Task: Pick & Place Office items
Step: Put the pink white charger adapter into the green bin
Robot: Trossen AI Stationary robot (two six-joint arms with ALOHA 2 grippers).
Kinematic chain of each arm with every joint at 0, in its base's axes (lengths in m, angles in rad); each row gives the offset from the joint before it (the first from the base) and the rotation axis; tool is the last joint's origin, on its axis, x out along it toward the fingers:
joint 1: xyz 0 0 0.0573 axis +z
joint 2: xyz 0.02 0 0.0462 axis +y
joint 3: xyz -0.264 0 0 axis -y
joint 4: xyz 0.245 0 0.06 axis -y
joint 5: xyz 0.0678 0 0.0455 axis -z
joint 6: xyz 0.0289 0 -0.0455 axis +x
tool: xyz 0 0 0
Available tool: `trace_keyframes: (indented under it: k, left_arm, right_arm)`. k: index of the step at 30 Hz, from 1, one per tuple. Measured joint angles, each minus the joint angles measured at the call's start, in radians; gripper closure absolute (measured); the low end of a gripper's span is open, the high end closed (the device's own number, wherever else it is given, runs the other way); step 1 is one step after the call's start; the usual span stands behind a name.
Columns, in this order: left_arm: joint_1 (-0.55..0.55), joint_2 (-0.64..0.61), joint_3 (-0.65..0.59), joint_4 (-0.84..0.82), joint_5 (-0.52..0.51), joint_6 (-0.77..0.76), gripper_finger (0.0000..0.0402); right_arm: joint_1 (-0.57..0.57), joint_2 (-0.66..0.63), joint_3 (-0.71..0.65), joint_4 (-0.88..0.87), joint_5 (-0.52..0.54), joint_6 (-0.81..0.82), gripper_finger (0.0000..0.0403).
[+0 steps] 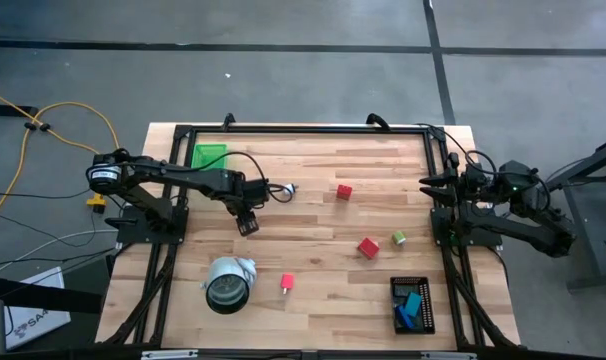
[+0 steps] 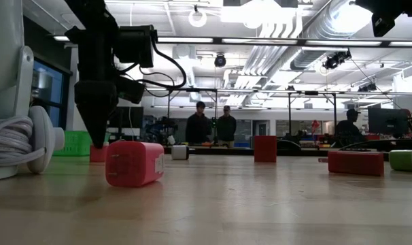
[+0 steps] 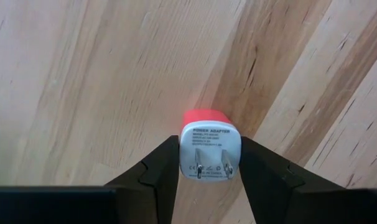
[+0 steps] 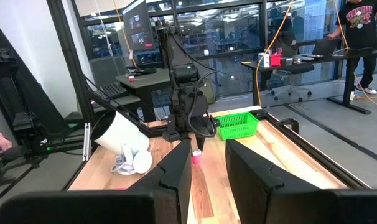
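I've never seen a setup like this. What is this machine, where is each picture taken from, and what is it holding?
It is a robot with two dark arms at a wooden table. One picture looks down from above, one looks level across the tabletop, and two come from cameras on the arms' wrists. The left arm reaches over the table, and its fingers press both sides of a red power adapter. The right arm waits at the table's right edge. On the table lie red blocks, a green cube, a white roll, a green tray and a black tray.
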Motion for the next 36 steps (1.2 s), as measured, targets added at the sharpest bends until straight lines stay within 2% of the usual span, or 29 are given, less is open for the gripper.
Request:
trace_keyframes:
  k: [21,29,36]
  left_arm:
    - [0.0,0.0,0.012,0.014,0.001,0.0,0.0259]
    - [0.011,0.0,0.07,-0.03,0.003,-0.004,0.0259]
    - [0.071,-0.017,0.135,-0.083,0.003,0.004,0.0259]
  right_arm:
    - [0.0,0.0,0.0,0.0,0.0,0.0,0.0316]
    - [0.0,0.0,0.0,0.0,0.0,0.0,0.0316]
    - [0.0,0.0,0.0,0.0,0.0,0.0,0.0316]
